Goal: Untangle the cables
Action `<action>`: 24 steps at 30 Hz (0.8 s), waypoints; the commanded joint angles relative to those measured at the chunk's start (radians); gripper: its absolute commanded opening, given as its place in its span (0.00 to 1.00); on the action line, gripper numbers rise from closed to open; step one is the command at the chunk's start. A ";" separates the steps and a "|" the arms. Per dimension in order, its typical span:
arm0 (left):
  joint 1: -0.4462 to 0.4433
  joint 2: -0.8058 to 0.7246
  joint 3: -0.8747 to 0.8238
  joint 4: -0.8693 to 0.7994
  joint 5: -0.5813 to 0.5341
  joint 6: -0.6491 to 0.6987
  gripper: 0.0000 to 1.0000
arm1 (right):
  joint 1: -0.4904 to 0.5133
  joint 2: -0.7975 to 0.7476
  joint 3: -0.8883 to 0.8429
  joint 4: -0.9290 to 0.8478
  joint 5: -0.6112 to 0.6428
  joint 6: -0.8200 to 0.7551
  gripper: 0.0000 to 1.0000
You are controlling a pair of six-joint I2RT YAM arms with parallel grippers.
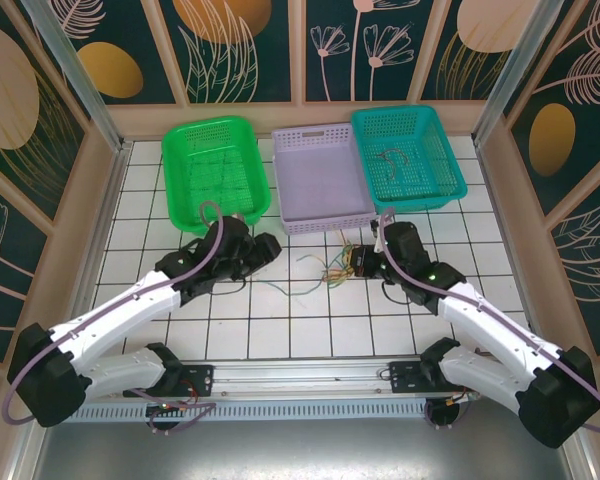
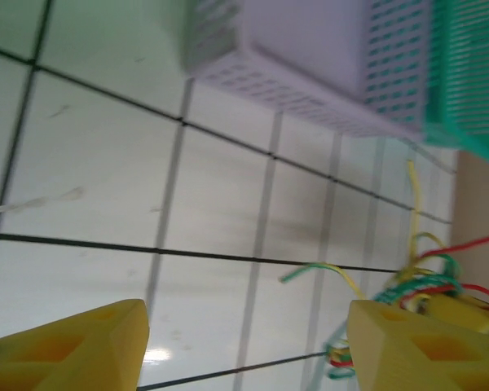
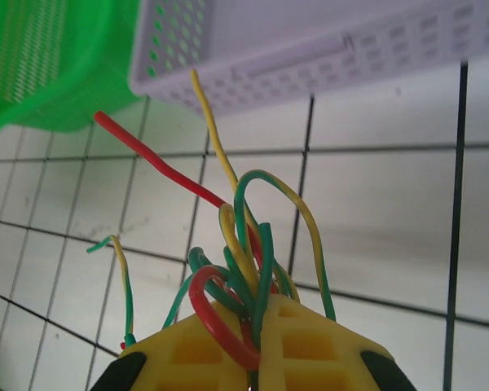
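Top external view showed the cables (image 1: 335, 268) bunched in the air just in front of the lilac basket (image 1: 325, 180), the right gripper (image 1: 358, 262) at the bundle and the left gripper (image 1: 270, 246) apart from it, near the basket's front-left corner. Left wrist view had the yellow fingers (image 2: 73, 346) spread wide, nothing between them. Right wrist view showed jaws closed tight on the cables, which looped up toward the basket's wall.
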 commanded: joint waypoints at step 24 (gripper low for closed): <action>-0.005 -0.079 0.272 -0.029 -0.144 -0.013 0.69 | -0.100 0.268 0.365 -0.245 -0.085 1.004 0.00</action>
